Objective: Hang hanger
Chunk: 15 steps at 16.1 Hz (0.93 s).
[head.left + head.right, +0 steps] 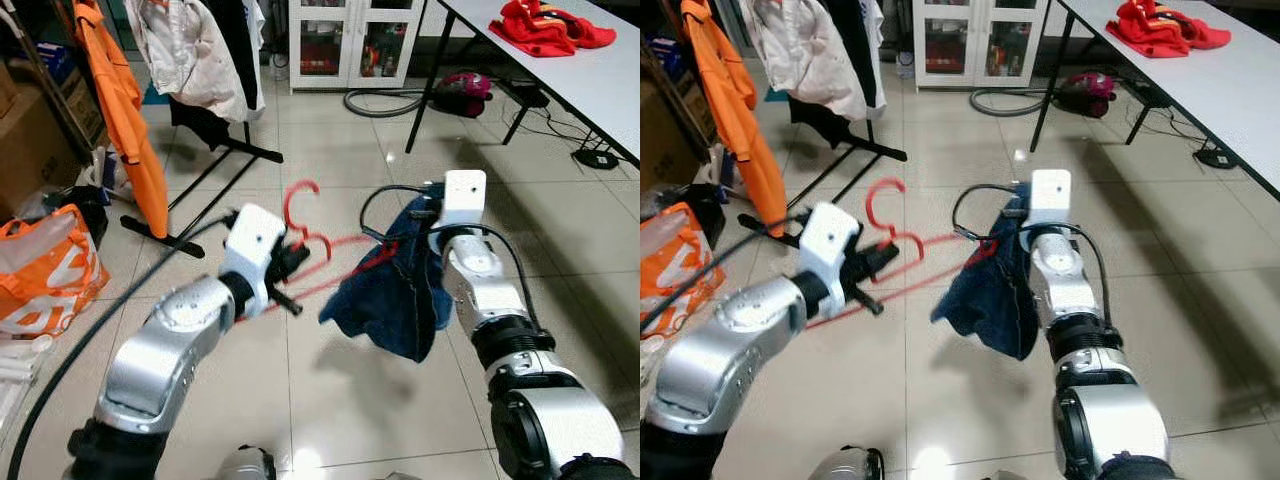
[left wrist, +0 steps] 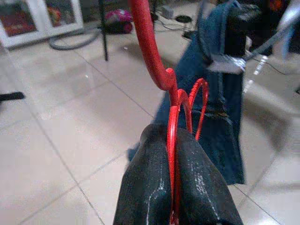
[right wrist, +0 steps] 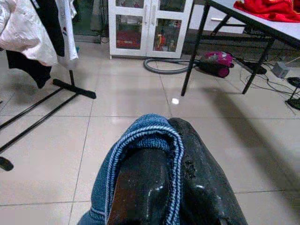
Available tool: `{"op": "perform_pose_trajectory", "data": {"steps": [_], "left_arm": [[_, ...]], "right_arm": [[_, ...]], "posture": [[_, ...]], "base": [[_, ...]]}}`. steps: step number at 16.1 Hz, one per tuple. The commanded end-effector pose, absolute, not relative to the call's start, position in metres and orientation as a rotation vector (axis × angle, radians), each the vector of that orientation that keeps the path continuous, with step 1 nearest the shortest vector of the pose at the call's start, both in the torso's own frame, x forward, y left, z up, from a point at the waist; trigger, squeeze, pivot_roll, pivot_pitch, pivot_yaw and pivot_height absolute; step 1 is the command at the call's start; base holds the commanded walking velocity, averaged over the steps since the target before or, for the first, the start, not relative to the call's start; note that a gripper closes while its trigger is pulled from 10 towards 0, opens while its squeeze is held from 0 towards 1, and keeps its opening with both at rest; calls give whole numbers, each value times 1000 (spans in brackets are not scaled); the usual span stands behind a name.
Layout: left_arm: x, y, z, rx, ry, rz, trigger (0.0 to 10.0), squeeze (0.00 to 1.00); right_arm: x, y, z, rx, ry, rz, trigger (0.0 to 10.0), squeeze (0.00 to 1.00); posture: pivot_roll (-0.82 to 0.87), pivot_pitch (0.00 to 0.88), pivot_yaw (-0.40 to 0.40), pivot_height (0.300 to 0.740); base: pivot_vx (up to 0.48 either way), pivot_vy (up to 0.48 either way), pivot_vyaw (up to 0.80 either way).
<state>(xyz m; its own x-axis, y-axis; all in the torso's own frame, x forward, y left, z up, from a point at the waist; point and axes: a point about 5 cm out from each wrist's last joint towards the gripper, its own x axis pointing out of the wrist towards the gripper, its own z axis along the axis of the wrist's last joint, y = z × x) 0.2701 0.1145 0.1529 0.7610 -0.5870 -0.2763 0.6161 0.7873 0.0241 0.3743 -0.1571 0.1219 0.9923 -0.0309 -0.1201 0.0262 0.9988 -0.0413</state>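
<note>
A red wire hanger (image 1: 318,250) is held above the tiled floor in front of me, hook up. My left gripper (image 1: 292,262) is shut on it near the neck, and the left wrist view shows the red wire (image 2: 172,154) pinched between the black fingers (image 2: 145,192). A dark blue garment (image 1: 400,285) hangs behind the hanger's right end. My right gripper (image 1: 428,222) is shut on that cloth's top edge; the right wrist view shows a blue hem (image 3: 140,140) folded over one finger (image 3: 201,173).
A black clothes rack (image 1: 215,160) with an orange garment (image 1: 125,120) and a white one (image 1: 185,50) stands at the back left. An orange bag (image 1: 45,270) lies at left. At right is a white table (image 1: 590,75) with red clothes (image 1: 545,28).
</note>
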Motion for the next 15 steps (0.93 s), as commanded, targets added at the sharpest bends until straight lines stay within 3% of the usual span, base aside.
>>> {"op": "perform_pose_trajectory", "data": {"steps": [1,10,15], "left_arm": [[267,109,153,111,257,-690,10000,0],[279,97,139,-98,291,-614,10000,0],[276,93,152,-71,255,-676,10000,0]], "right_arm": [[379,-160,135,-33,66,-47,10000,0],[380,-154,138,-9,50,-55,10000,0],[380,-155,137,-29,49,-64,10000,0]], "posture": [[73,37,-56,740],[53,23,-61,740],[55,30,-60,740]], "base": [[0,0,0],[0,0,0],[0,0,0]]}}
